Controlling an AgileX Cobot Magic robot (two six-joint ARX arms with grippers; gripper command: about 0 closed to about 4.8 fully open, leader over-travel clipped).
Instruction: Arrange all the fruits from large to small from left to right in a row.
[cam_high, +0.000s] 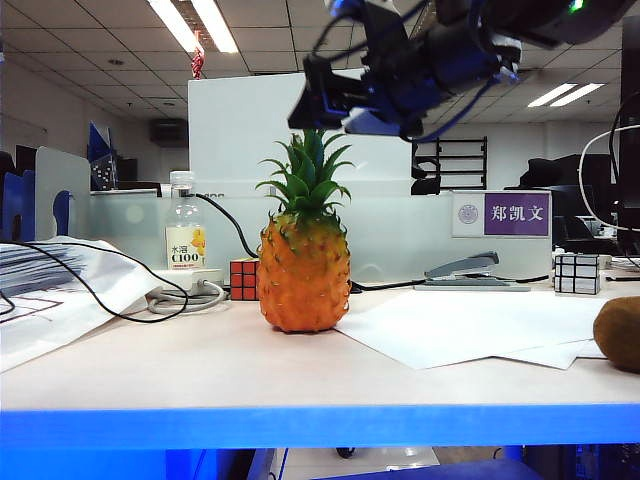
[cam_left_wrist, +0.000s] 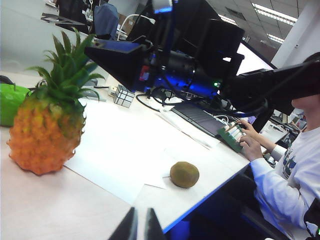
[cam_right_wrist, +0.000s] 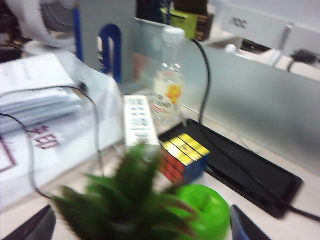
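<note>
Exterior view: pineapple (cam_high: 304, 262) upright mid-table, crown touching nothing, right gripper (cam_high: 322, 95) hanging just above the leaves. Kiwi (cam_high: 620, 334) at far right edge, partly cut off by the frame. Apple not visible here, probably hidden behind the pineapple. Rubik's cube (cam_high: 243, 279) just behind and left of the pineapple; mirror cube (cam_high: 577, 273) far back right; drink bottle (cam_high: 185, 235) and stapler (cam_high: 465, 271) along the partition. White paper sheets (cam_high: 470, 325) spread between pineapple and kiwi.

Right wrist view: blurred. Right gripper (cam_right_wrist: 142, 226) spread wide, fingertips (cam_right_wrist: 34, 227) at either side of the frame, nothing between them but the crown below. Looking down on pineapple (cam_right_wrist: 127, 207) leaves, green apple (cam_right_wrist: 207, 212) just beyond, touching or nearly so, hard to say through the blur. Rubik's cube (cam_right_wrist: 182, 157) behind the apple, bottle (cam_right_wrist: 169, 87) further back.

Left wrist view: left gripper (cam_left_wrist: 139, 226) raised above table height, tips close together with only a thin slit between, holding nothing, parked out of the way. Pineapple (cam_left_wrist: 47, 127) with apple (cam_left_wrist: 11, 102) peeking from behind it, kiwi (cam_left_wrist: 184, 174) well apart near the front edge, mirror cube (cam_left_wrist: 123, 96) far back.

Row not yet formed: apple tucked behind the largest fruit instead of between pineapple and kiwi. Wide-open right gripper over that cluster suggests an approach for a pick, likely the pineapple by its crown.
</note>
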